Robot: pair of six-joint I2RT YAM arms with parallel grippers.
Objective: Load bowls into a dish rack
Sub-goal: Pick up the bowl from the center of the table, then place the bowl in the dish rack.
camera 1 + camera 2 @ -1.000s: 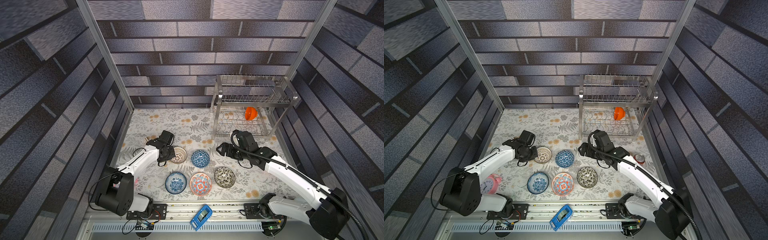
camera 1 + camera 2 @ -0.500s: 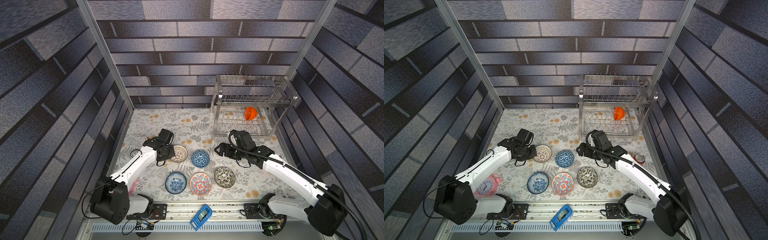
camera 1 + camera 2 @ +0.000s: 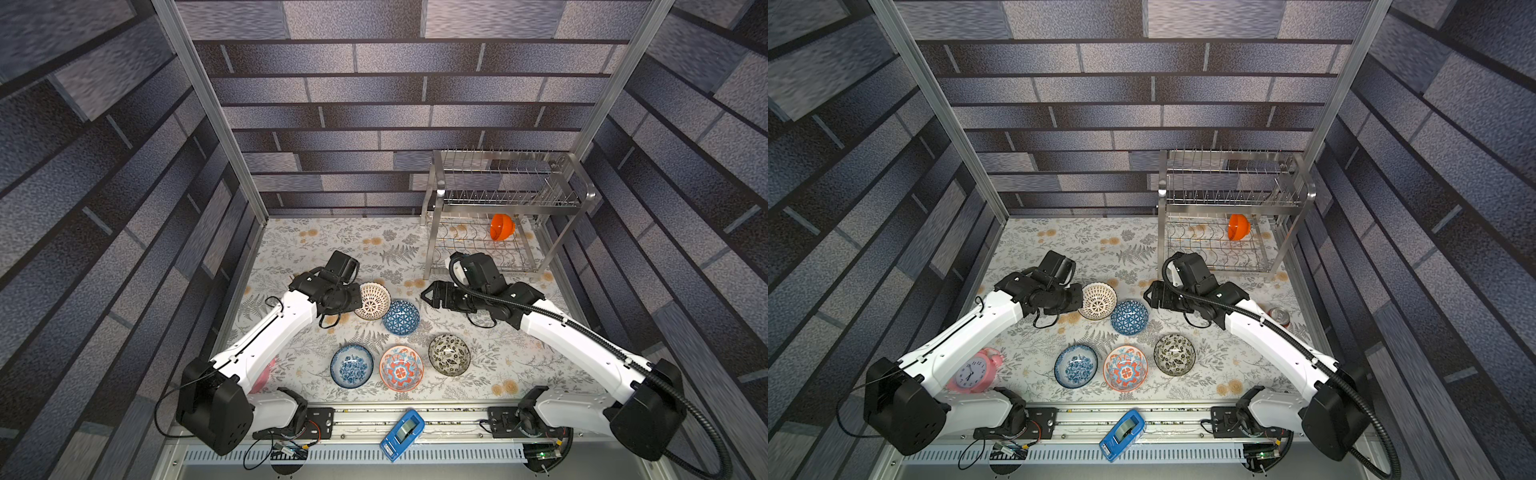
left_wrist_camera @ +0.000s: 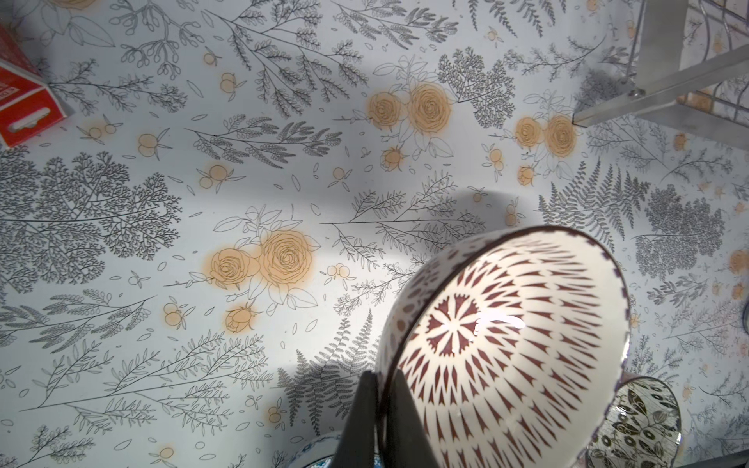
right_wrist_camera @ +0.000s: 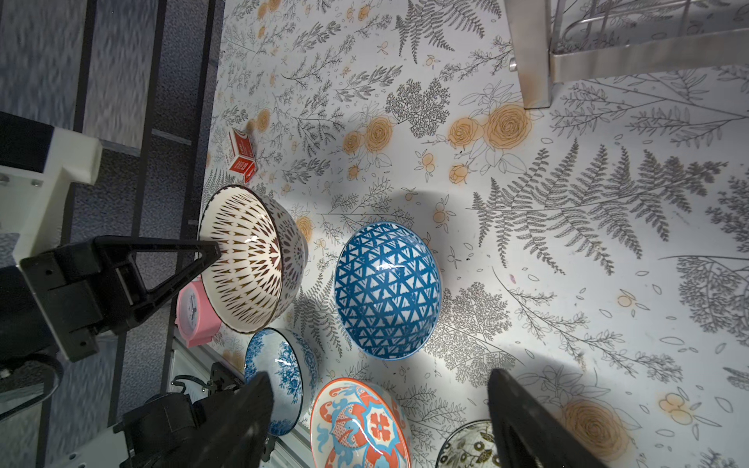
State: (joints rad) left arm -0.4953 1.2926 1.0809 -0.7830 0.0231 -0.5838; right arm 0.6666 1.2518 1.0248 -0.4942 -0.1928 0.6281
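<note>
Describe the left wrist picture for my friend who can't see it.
The left gripper pinches the rim of a tilted white lattice bowl over a flowery table cover. A leg of the dish rack and a red box lie farther off.

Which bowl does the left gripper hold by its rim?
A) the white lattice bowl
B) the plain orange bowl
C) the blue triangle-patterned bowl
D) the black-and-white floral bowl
A: the left gripper is shut on the rim of the white lattice bowl, which is tilted.

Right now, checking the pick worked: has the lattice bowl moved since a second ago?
Yes. The lattice bowl shifted toward the triangle bowl, closing their gap.
</note>
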